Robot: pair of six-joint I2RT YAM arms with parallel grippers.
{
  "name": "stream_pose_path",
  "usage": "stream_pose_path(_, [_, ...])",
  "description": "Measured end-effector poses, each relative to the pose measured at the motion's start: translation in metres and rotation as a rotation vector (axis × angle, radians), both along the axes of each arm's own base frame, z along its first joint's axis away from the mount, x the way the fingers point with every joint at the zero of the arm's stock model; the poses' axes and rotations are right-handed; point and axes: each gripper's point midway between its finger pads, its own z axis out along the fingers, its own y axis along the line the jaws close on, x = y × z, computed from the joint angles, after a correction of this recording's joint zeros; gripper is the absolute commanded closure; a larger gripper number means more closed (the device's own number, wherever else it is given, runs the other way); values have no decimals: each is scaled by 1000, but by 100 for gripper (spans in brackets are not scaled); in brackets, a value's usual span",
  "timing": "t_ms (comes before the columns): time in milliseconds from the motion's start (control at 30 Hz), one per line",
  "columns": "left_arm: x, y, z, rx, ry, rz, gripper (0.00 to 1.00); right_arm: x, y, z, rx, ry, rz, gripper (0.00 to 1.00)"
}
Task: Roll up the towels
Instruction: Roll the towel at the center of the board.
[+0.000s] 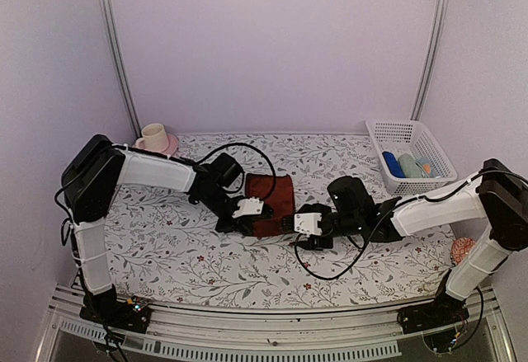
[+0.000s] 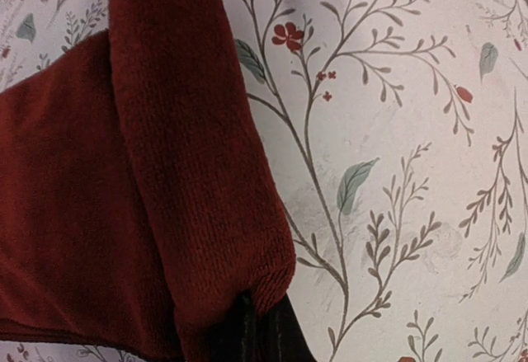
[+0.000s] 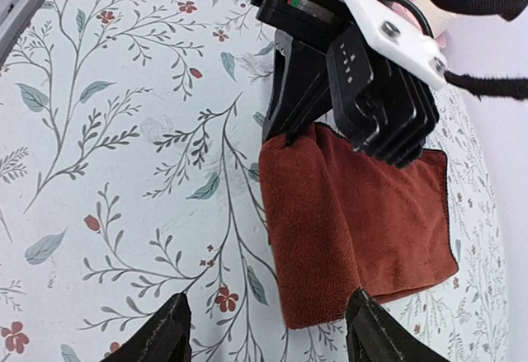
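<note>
- top external view, from where i stand: the dark maroon terry towel (image 1: 276, 190) lies mid-frame on the white floral-print table covering (image 1: 181, 255), between the two arms.
- the left gripper (image 1: 254, 211) sits on the towel's lower left edge, its jaws squeezed together on the cloth.
- the right gripper (image 1: 299, 223) is just beside the towel's lower right corner, pointing toward it.
- a white plastic lattice basket (image 1: 412, 135) stands at the upper right of the frame. it holds some blue and teal bundles (image 1: 406, 166), too small to tell what they are.
- a pale pink cup (image 1: 153, 137) stands on a pink saucer at the upper left, well apart from the towel.
- left wrist view: the towel (image 2: 74, 213) fills the left of the frame. a thick doubled-over fold runs down to the dark fingers (image 2: 247, 339) at the bottom edge, which pinch its end. the covering (image 2: 412, 172) is bare on the right.
- right wrist view: the right gripper (image 3: 268, 317) has its two black fingers (image 3: 165, 336) well apart at the bottom of the frame, gripping nothing. the towel's (image 3: 355, 230) near edge lies just past the gap.
- at the top of that frame the left gripper (image 3: 330, 135) is clamped on the towel's far edge.
</note>
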Motion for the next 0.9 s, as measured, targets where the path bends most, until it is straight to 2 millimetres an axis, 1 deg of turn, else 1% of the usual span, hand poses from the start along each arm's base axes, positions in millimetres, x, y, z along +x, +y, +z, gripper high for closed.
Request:
stream_pose_path(100, [0, 0, 0, 0, 46, -2, 100, 7, 8, -2, -17, -81, 13, 35])
stream_pose_path(300, [1, 0, 0, 4, 117, -5, 100, 21, 17, -20, -90, -165, 24, 35])
stream_pose_path(533, [1, 1, 0, 2, 163, -6, 100, 34, 27, -24, -119, -225, 33, 36])
stream_pose_path(733, [1, 1, -1, 4, 190, -4, 100, 34, 27, -39, -157, -230, 45, 38])
stream_pose_path(900, [0, 2, -1, 2, 207, -3, 100, 31, 29, -48, -186, -240, 49, 40])
